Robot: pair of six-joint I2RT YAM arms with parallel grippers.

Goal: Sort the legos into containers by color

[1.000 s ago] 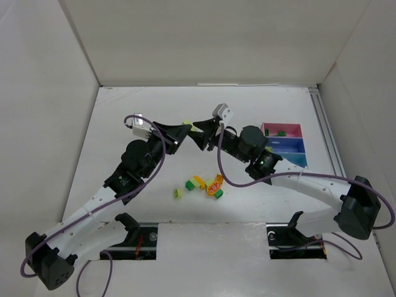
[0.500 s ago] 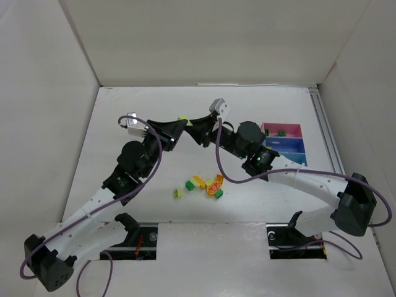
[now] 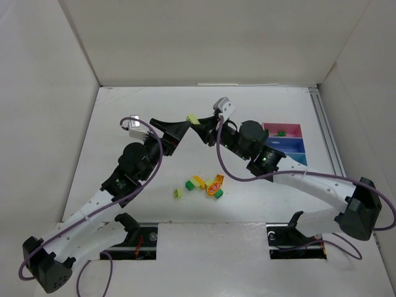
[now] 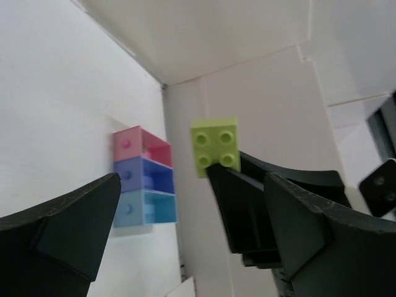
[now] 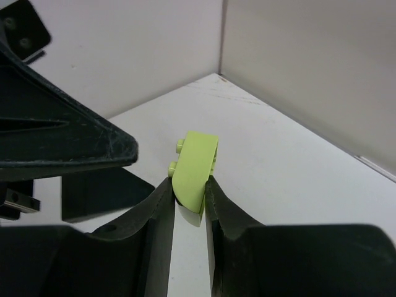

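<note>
1. Near edge, mid-table (image 3: 260, 105): the loose legos (image 3: 204, 185) sit in the same little heap of green, yellow and orange as a second ago. Nothing has been touched there.
2. Over toward the right edge stand the containers (image 3: 298, 144), pink, dark blue and light blue in a row. Two green bricks (image 3: 281, 132) already lie in the pink one.
3. Farther back, above the middle of the table, here's the change. A second ago both arms' tips met at the pale yellow-green brick (image 5: 195, 167). Now the left end effector (image 3: 180, 130) is spread wide, its fingers standing clear on either side of the brick.
4. The right end effector (image 5: 189, 183) has the brick, its fingers pinched narrow on the lower part. The studs face the left arm and the top pokes out past the fingertips.
5. That reads as a finished handover: the right arm owns the brick, and the left looks free to go back to the heap.
6. The brick hangs well apart from the containers, which lie off toward the right edge, so a carry is still needed. I can't tell which blue one suits this colour.
</note>
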